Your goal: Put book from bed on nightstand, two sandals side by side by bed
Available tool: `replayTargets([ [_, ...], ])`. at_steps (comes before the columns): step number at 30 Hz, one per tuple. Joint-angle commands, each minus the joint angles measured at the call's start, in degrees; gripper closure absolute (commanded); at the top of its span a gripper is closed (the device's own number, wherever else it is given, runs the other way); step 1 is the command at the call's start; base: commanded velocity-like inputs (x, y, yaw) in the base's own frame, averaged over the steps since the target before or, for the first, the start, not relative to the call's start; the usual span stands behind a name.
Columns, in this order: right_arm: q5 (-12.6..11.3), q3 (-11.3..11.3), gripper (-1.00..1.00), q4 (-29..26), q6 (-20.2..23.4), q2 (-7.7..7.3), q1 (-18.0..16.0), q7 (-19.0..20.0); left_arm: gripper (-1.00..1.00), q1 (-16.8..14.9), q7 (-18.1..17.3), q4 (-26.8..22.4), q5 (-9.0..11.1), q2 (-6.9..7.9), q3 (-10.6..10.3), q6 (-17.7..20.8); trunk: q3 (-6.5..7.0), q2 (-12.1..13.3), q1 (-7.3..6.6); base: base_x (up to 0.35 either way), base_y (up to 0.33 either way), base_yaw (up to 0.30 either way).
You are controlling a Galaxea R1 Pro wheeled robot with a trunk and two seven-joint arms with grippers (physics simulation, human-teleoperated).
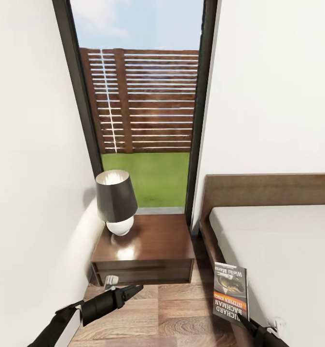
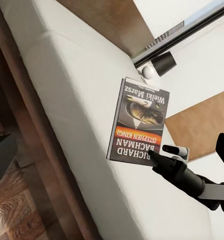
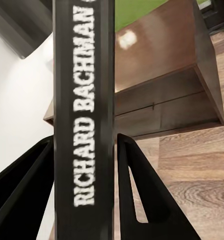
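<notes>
My right gripper (image 1: 243, 320) is shut on the lower edge of the book (image 1: 230, 290), a thin paperback with a dark cover and an orange band. It holds the book upright above the floor, between the bed (image 1: 283, 250) and the nightstand (image 1: 148, 238). In the right wrist view the book's spine (image 3: 84, 100) stands between the two black fingers (image 3: 141, 195), with the nightstand (image 3: 166, 95) beyond. The left wrist view shows the book (image 2: 139, 122) and the right gripper (image 2: 164, 156) against the pale mattress (image 2: 67, 75). My left gripper (image 1: 133, 289) hovers low before the nightstand's drawer front. The sandals are out of view.
A dark-shaded lamp with a white base (image 1: 116, 202) stands on the nightstand's left half. A tall black-framed window (image 1: 143, 106) is behind it, and a white wall (image 1: 32, 168) lies close on the left. Wood-plank floor (image 1: 177, 313) runs between nightstand and bed.
</notes>
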Motion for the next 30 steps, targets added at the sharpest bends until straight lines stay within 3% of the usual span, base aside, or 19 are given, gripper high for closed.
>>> replayTargets([
  [1, 0.2, -0.5, 1.00, 0.2, -0.3, -0.03, -0.1, 0.2, -1.00, 0.0, 0.0, 0.0, 0.6, 0.05, -0.2, 0.6, -0.06, 0.0, 0.00, 0.000, 0.000, 0.000],
  [16, 0.2, -0.5, 1.00, 0.2, -0.3, -0.03, -0.1, 0.3, -1.00, 0.0, 0.1, 0.1, 0.6, 0.03, -0.2, 0.6, 2.45, 5.6, -3.07, 0.000, 0.000, 0.000],
  [30, 0.2, -0.5, 1.00, 0.2, -0.3, -0.03, -0.1, 0.3, -1.00, 0.0, 0.1, 0.1, 0.6, 0.03, -0.2, 0.5, 2.45, 5.6, -3.07, 0.009, 0.000, 0.000],
])
